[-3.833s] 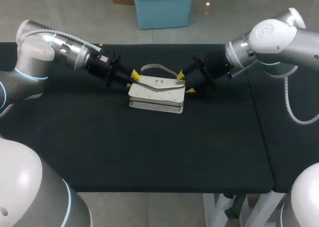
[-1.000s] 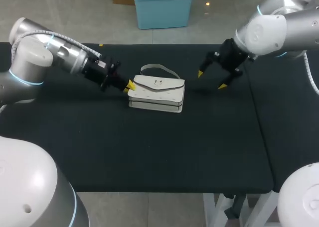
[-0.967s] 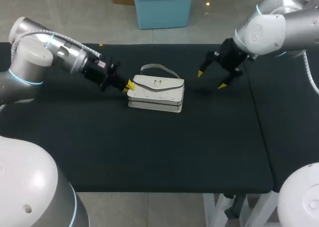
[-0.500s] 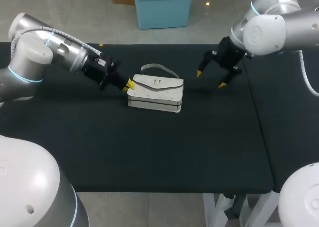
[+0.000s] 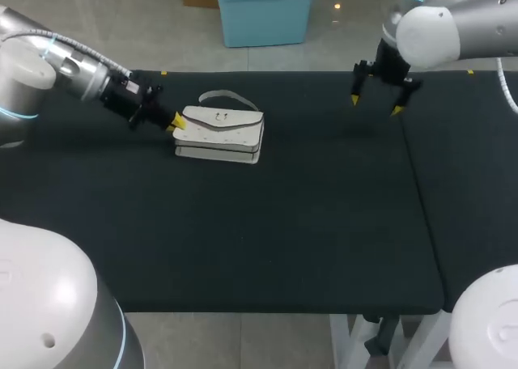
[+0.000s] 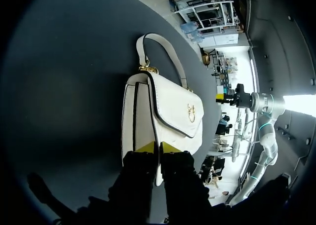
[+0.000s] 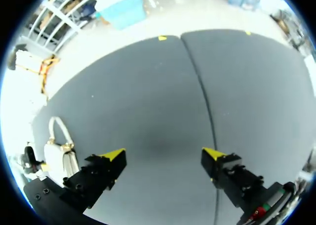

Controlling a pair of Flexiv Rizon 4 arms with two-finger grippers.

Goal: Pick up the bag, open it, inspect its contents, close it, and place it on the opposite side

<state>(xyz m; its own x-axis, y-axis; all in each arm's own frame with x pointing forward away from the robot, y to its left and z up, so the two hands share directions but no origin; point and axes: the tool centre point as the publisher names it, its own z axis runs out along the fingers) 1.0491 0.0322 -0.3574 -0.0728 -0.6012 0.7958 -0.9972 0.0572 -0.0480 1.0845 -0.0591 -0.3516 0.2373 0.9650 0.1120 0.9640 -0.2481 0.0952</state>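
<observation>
**Bag shut and lying on the left, one claw on it**

The bag (image 5: pixel 219 133) lies flat on the table (image 5: pixel 267 223), left of the middle, with its flap down over the front and its clasp on top. Its handle loops out on the far side, away from me. Nothing shows it open, and nothing of its contents can be seen. Whether the opening and inspecting are done cannot be read from this; a closed bag looks the same either way. My judgement is that the bag is either just picked or near its last step — if the left is the side meant, only the rest of the move there and the letting go remain.

The left gripper (image 5: pixel 176 123) sits at the bag's left end. In its wrist view the two yellow tips stand close together, with the bag's dark-edged end seam running between them. I take that as clenched on the bag's end, a thin pinch rather than a full hold.

The right gripper (image 5: pixel 375 103) hangs well apart, over the table's far right — fingers spread wide, holding and touching nothing.
</observation>
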